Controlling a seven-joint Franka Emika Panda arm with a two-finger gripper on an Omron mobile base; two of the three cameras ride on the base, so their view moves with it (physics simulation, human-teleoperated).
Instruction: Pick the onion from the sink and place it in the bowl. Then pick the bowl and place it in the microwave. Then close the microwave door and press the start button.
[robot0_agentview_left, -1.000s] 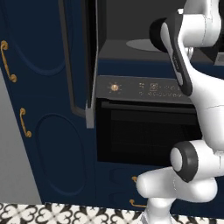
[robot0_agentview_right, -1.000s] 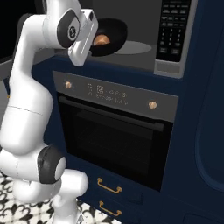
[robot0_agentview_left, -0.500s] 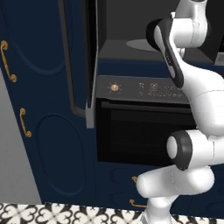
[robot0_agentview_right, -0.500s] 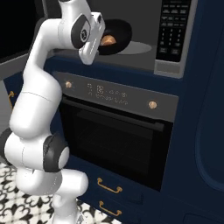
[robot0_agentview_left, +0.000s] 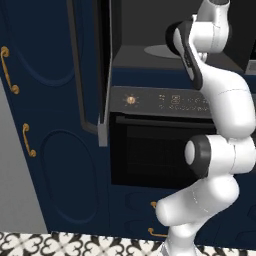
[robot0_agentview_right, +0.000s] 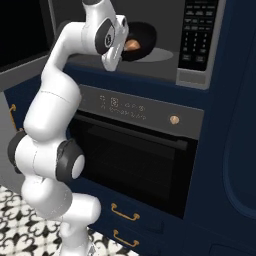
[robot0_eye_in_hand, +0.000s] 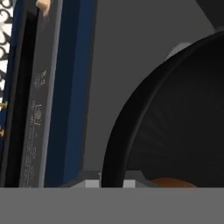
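The onion (robot0_agentview_right: 132, 45) already sits inside the black bowl (robot0_agentview_right: 142, 36), so the first part of the task looks done, and the second part is under way: the bowl hangs tilted inside the mouth of the microwave (robot0_agentview_right: 165, 30), just above the cavity floor and at about nine o'clock from the round grey turntable plate (robot0_agentview_right: 162, 54), not yet set down on it as far as the right base view shows. The pincer (robot0_eye_in_hand: 110, 183) is clenched on the bowl's rim, whose dark edge runs down between the two pale finger pads at the bottom of the hand view, with the orange-tan top of the onion peeking out at about five o'clock. What is left, by my judgement, is to lower the bowl onto the plate, release it, draw the arm out, swing the microwave door (robot0_agentview_left: 90, 70) shut from its wide-open position at nine o'clock in the left base view, and press the start button on the keypad (robot0_agentview_right: 198, 30). The keypad buttons and the markings on the oven's control panel (robot0_agentview_right: 140, 107) below are too small to read, and no brand name can be made out anywhere.
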